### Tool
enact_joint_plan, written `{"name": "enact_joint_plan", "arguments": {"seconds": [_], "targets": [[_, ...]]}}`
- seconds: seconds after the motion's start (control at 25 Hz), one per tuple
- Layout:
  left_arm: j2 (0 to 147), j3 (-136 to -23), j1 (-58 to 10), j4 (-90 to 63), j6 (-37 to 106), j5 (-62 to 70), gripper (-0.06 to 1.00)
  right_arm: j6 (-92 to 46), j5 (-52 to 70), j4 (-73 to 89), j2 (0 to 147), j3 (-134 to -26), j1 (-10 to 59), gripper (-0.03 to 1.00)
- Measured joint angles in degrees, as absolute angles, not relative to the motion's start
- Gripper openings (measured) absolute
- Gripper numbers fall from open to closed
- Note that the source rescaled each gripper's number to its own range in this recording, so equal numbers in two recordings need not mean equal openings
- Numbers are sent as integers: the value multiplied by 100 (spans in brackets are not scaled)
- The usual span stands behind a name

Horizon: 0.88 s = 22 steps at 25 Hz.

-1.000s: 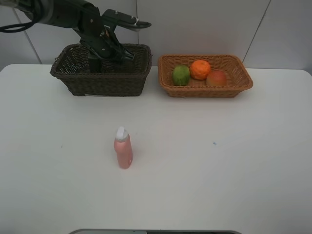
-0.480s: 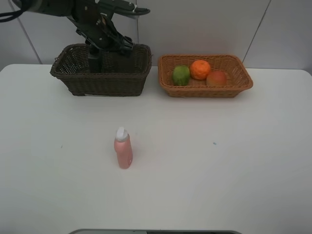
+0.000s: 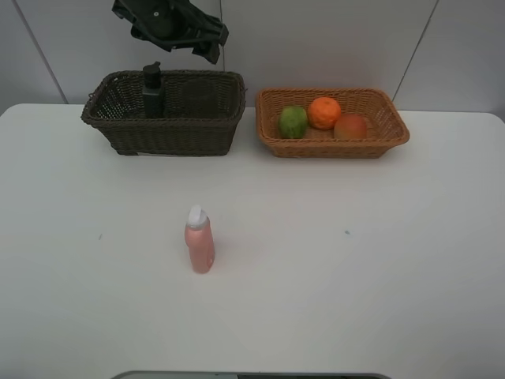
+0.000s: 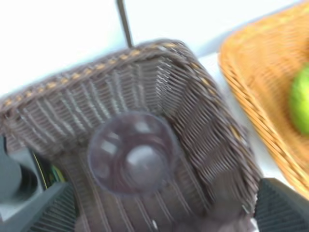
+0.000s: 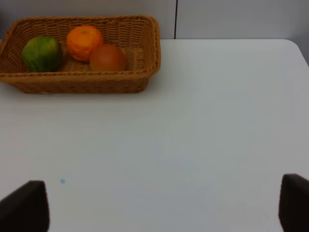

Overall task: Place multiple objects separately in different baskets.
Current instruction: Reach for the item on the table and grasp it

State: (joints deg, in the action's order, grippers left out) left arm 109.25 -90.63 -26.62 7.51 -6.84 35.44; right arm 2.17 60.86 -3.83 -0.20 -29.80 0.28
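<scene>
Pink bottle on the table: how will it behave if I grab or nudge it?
The pink bottle stands upright, tall and narrow, so a high nudge would probably tip it. Once down, its rounded body would likely roll. It looks like smooth plastic, perhaps slippery; grip mid-body.

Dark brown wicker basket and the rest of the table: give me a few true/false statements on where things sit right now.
1. The black pump bottle stands inside the dark brown wicker basket. True.
2. The pink white-capped bottle lies in the light orange-tan wicker basket. False: it stands upright on the white table, outside both baskets.
3. The orange, the green oval fruit and the red-yellow round fruit share the tan basket. True.
4. The translucent pink cup sits among the fruit. False: it is in the dark basket.
5. The left gripper grips the pump bottle. False: it is open, above the basket.
</scene>
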Motion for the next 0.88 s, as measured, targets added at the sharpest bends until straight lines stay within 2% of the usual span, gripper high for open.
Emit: {"name": "enact_joint_plan", "arguments": {"seconds": [0.52, 0.88], "targets": [[9652, -7589, -3398, 317, -1025, 4653, 100, 217, 6086, -383, -20, -2980, 28, 100], [9515, -7374, -3908, 301, -2082, 5213, 100, 217, 6086, -383, -20, -2980, 28, 100]]}}
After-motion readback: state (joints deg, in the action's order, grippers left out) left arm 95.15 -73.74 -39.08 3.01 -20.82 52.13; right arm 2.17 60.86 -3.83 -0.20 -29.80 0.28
